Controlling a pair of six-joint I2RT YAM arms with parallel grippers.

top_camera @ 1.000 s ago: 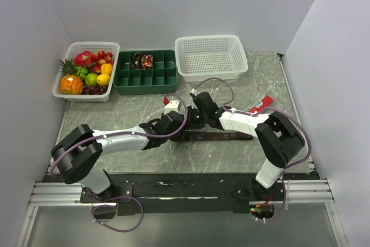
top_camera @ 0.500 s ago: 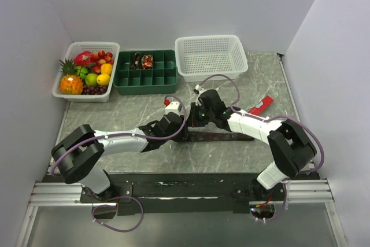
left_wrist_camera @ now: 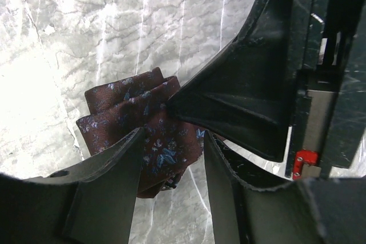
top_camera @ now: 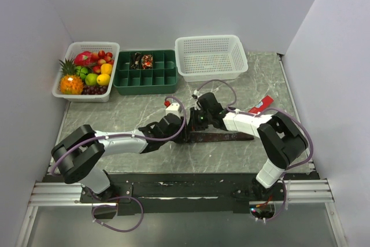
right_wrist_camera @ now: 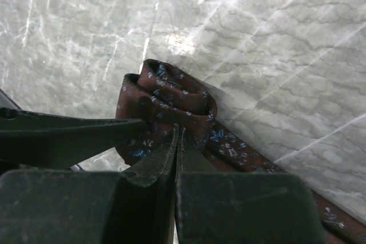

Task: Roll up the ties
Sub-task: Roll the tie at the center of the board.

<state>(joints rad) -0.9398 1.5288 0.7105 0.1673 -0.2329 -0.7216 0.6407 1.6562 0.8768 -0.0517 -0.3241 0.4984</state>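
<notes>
The rolling itself is under way, and by my reading it is not far along. One tie (top_camera: 222, 136) lies on the marble table (top_camera: 115, 108) near the middle. Most of its length runs flat to the right. Its left end is wound into a small, rather loose coil of dark maroon fabric with pale blue flecks.

The left gripper (left_wrist_camera: 171, 141) stands about half open and clasps that coil from both sides, with the fabric filling the gap between its fingers. The right gripper (right_wrist_camera: 178, 135) is closed finger against finger, and its tips press on the coil where the layers fold over. I cannot tell whether a layer is nipped between them.

Along the far edge sits a green compartment tray (top_camera: 144, 91) with two rolled ties (top_camera: 142, 60) in its far row. A fruit basket (top_camera: 81, 97) is to its left and a white mesh basket (top_camera: 211, 75) to its right. A small red bar (top_camera: 261, 104) lies on the table beyond the tie's right end, apart from it.

The next move calls for turning the coil rightward over the flat length. That probably means one gripper keeps the coil pinched while the other shifts its hold. The soft cloth looks ready to spring open or skew sideways, so the edges need to be kept in line and the flat length lightly taut as each turn is added.
</notes>
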